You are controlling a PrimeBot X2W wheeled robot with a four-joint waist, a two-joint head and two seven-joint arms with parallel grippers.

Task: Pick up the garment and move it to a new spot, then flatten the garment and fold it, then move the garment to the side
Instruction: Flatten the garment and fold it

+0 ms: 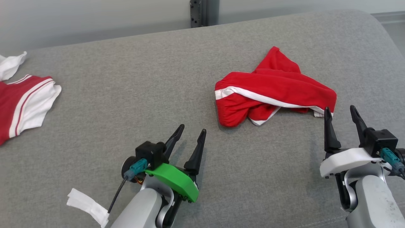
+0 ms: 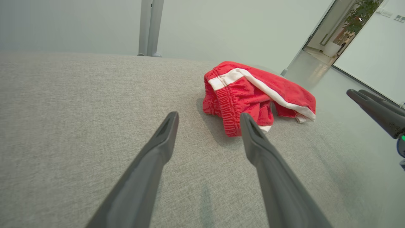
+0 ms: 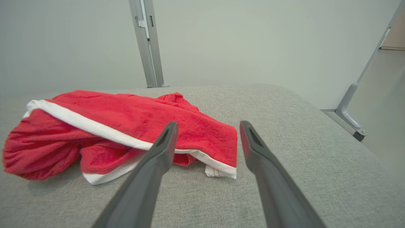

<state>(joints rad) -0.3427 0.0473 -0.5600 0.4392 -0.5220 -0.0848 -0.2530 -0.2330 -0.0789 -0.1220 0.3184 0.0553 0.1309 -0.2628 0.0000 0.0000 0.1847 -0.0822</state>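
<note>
The crumpled red garment (image 1: 275, 91), trimmed in white, was seen lying on the grey table (image 1: 126, 79), right of centre. The left fingers (image 1: 197, 148) were held spread and empty, near the garment but apart from it. The right fingers (image 1: 329, 133) were likewise parted with nothing gripped, their tips just beside the garment's white-hemmed corner. A second red-and-white garment (image 1: 22, 101) was seen at the table's left edge.

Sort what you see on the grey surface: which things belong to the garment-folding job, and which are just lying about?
Job: crumpled red shorts; grey padded surface.
Lying about: red-and-white garment at the left edge; white cloth beyond it.
</note>
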